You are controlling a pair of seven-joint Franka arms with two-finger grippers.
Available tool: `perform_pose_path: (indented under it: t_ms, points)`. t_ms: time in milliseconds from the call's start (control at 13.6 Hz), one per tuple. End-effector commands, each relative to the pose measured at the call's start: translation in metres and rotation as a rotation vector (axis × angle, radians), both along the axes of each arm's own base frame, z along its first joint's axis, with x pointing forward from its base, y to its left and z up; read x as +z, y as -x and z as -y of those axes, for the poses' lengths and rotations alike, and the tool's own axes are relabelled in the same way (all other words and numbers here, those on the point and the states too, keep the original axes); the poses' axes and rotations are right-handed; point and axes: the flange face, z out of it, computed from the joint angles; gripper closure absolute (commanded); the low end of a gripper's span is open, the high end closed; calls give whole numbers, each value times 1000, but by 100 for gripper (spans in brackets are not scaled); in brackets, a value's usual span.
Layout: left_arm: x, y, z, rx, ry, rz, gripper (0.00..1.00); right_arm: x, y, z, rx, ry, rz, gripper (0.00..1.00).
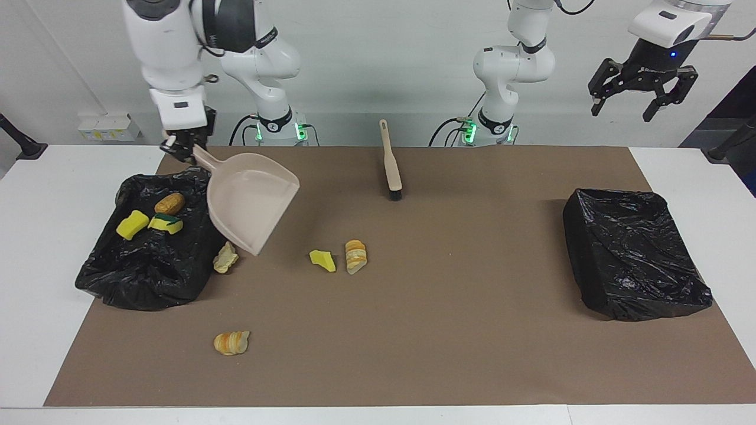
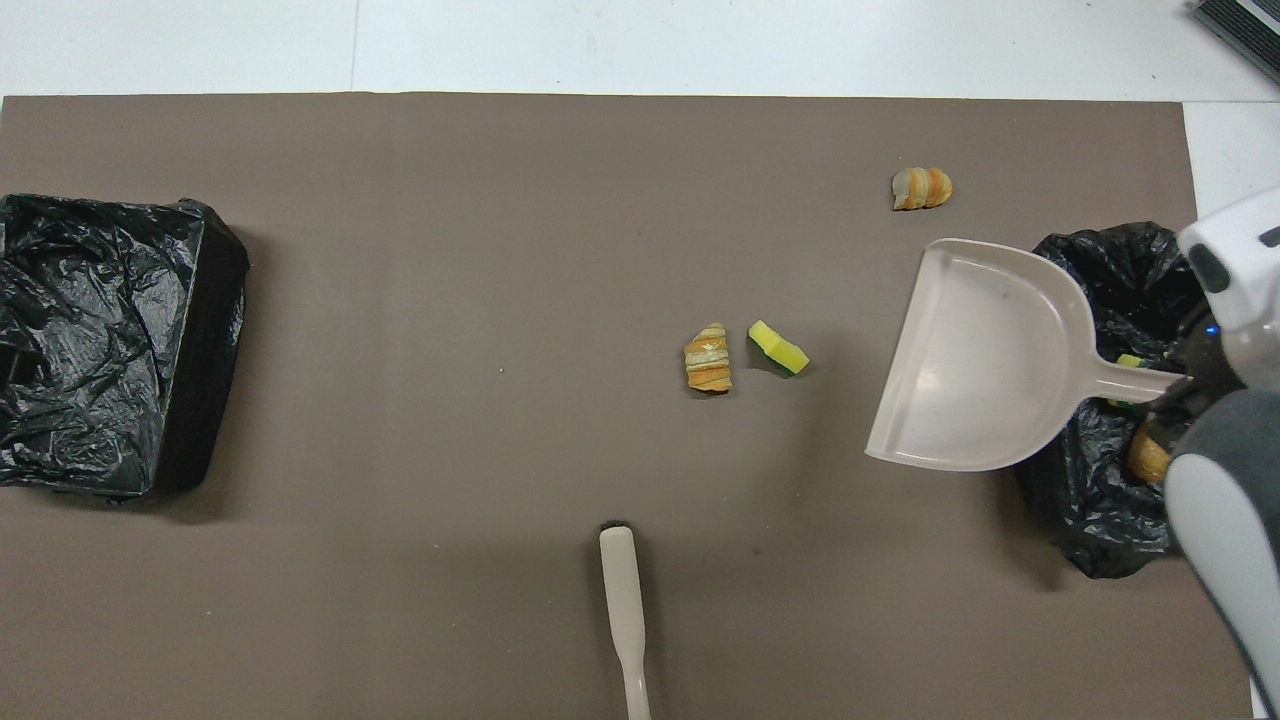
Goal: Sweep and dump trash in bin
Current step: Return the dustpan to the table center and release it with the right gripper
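Trash lies in seven bits: three inside the black-lined bin (image 1: 147,260) at my right arm's end, four loose on the brown mat (image 1: 449,330). My right gripper (image 1: 183,144), clamped on one beige dustpan (image 1: 251,200), hangs above the mat beside that bin. My left gripper (image 1: 641,97) waits raised, fingers spread. One brush (image 1: 391,162), two bins, white table, pale wall.

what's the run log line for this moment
right pincer: shut on dustpan handle, pan empty beside bin | left pincer: open, waiting | bin: three scraps | mat: four scraps | brush: untouched
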Motion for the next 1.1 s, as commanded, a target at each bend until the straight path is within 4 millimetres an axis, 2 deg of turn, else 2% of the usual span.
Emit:
perform_pose_path:
  t_ms: [0, 147, 367, 513, 660, 733, 1027]
  points:
    - [3, 4, -4, 5, -7, -8, 0, -8, -2, -30, -138, -54, 49, 100]
    - [3, 4, -4, 3, -7, -8, 0, -20, -10, -49, -262, -97, 69, 100]
    - [3, 4, -3, 2, -7, -8, 0, -45, -22, -96, -382, -125, 107, 100]
    - [3, 4, -4, 3, -7, -8, 0, -70, -31, -135, -563, -180, 115, 100]
    - [3, 4, -4, 5, -7, -8, 0, -97, -36, -190, -713, -230, 147, 100]
    - [3, 4, -3, 2, -7, -8, 0, -108, -38, -211, -769, -252, 161, 100]
    - [3, 4, -4, 3, -7, -8, 0, -146, -39, -280, -936, -298, 191, 100]
